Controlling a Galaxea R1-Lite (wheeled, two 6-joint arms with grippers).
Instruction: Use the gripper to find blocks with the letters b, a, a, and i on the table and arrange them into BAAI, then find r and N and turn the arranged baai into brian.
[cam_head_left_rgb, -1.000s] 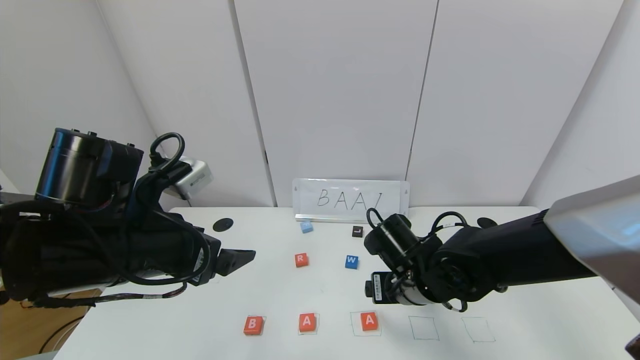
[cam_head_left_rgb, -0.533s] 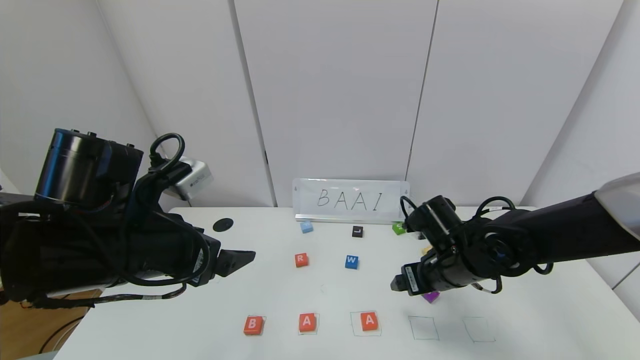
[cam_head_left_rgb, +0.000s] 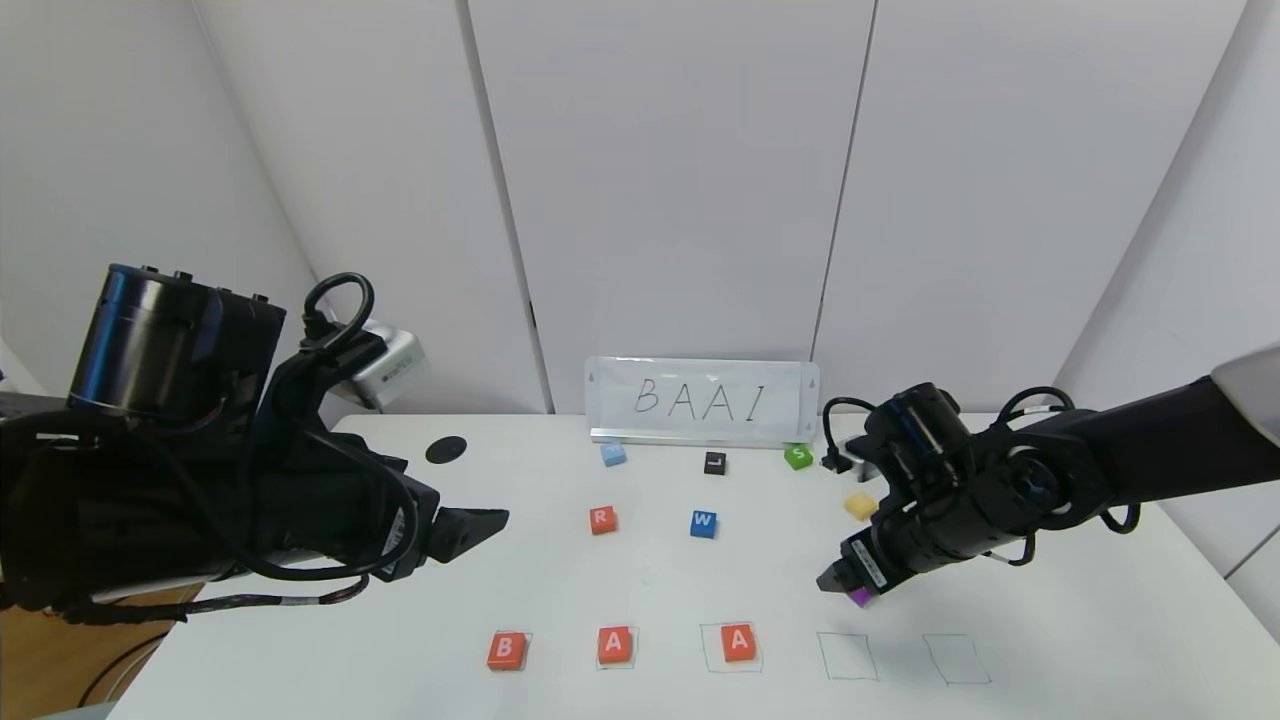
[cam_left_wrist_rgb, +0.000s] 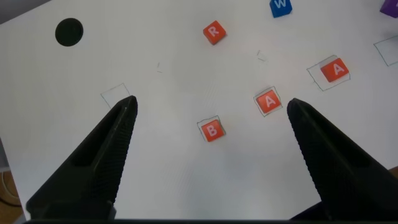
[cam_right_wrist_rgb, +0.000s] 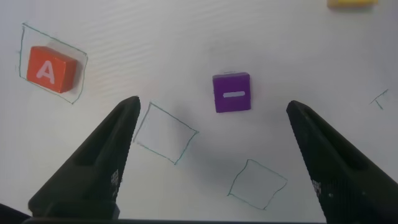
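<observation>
One purple I block (cam_right_wrist_rgb: 232, 93) lies flat under the right gripper (cam_right_wrist_rgb: 211, 134), jaws spread, its letter stroke running jaw to jaw.

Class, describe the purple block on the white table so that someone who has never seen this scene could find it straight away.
Start at the row of red blocks along the near edge of the white table; two empty green squares follow it on the right. Just behind the first one, under the open right tool, lies the purple block. It is the only purple one and sits in no square.

Purple I block (cam_head_left_rgb: 861, 597) mostly hidden under right tool (cam_head_left_rgb: 838, 583).
</observation>
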